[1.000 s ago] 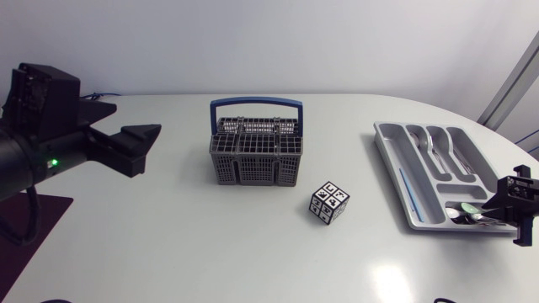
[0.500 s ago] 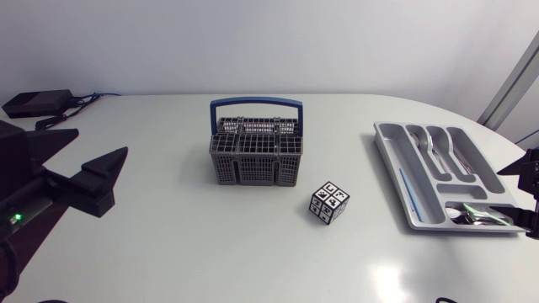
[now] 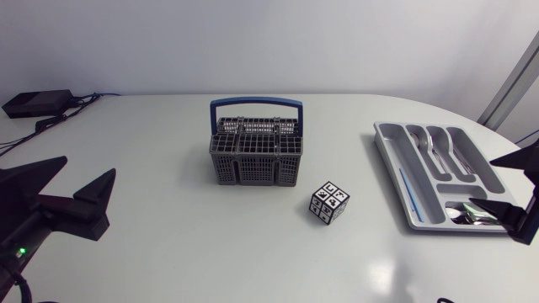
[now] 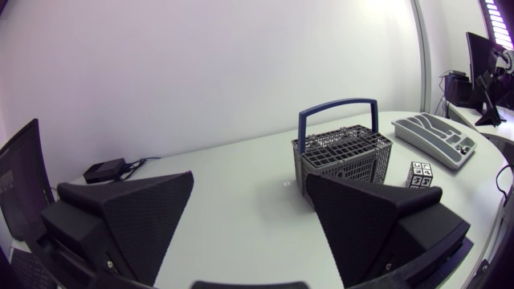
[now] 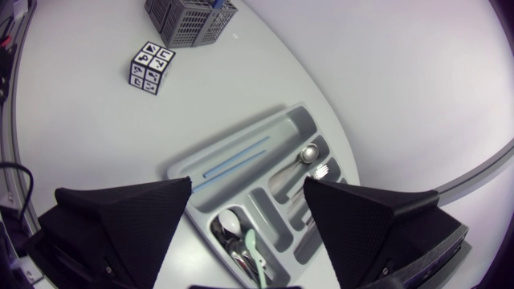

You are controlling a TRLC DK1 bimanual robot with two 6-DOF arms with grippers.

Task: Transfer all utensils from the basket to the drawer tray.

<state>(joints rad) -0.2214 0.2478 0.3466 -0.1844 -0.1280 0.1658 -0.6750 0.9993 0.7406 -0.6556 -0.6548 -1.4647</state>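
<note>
The grey basket (image 3: 255,151) with a blue handle stands mid-table; no utensil shows above its rim. The grey drawer tray (image 3: 392,139) lies at the right and holds spoons (image 3: 436,143), a thin blue stick (image 3: 406,189) and more utensils (image 3: 468,214) in its near compartment. My right gripper (image 3: 487,183) hangs open over the tray's near right corner, holding nothing. In the right wrist view its fingers (image 5: 120,217) stand wide above the tray (image 5: 193,164), where a pale green spoon (image 5: 255,250) lies. My left gripper (image 3: 88,166) is open at the far left, well away from the basket (image 4: 343,154).
A black-and-white patterned cube (image 3: 329,203) sits between the basket and the tray, also seen from the right wrist as the cube (image 5: 151,66). A small black box (image 3: 35,103) with cables rests at the table's far left corner.
My right gripper opened over the tray's near compartment and left the utensils lying there. My left arm drew back toward the near left edge, still open.
</note>
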